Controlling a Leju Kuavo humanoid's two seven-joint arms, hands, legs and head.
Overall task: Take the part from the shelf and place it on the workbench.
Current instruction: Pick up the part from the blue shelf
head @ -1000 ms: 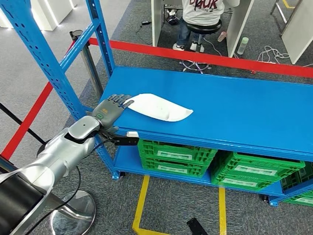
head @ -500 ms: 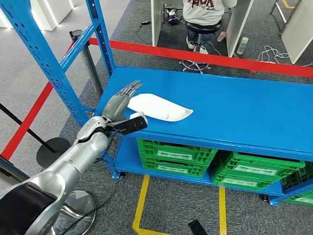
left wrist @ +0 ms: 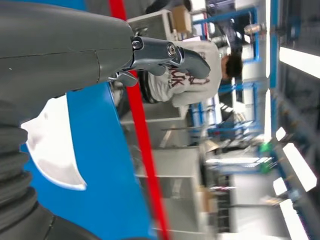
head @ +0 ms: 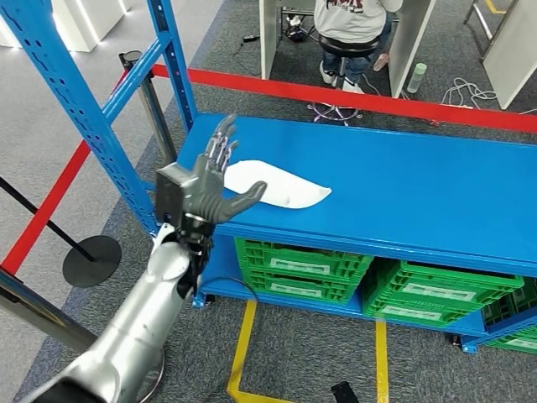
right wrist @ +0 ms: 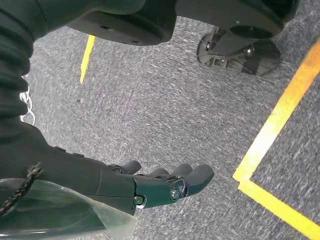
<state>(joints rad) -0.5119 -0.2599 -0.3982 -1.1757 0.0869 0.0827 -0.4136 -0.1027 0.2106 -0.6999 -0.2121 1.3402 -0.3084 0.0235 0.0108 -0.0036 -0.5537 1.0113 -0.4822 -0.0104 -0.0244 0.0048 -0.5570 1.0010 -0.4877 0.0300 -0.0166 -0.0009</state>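
Observation:
The part point(head: 285, 186) is a flat white pointed piece lying on the blue shelf top point(head: 411, 193), near its left end. My left hand point(head: 212, 180) is raised at the shelf's front left edge, just beside the part's left end, with its fingers spread upward, its thumb stretched over the part's near edge, and nothing in it. In the left wrist view the part point(left wrist: 53, 145) lies on blue just beyond the hand point(left wrist: 75, 50). My right hand point(right wrist: 162, 182) hangs over the grey floor, fingers straight and holding nothing.
Green crates point(head: 298, 269) stand on the lower shelf level. Blue uprights point(head: 75, 101) rise at the left. A red barrier tape point(head: 355, 99) runs behind the shelf, and a person point(head: 348, 25) sits on a stool beyond it. Yellow lines point(head: 241, 353) mark the floor.
My left hand has turned from lying flat at the part's left end to standing up with its fingers spread. The part has stayed where it was.

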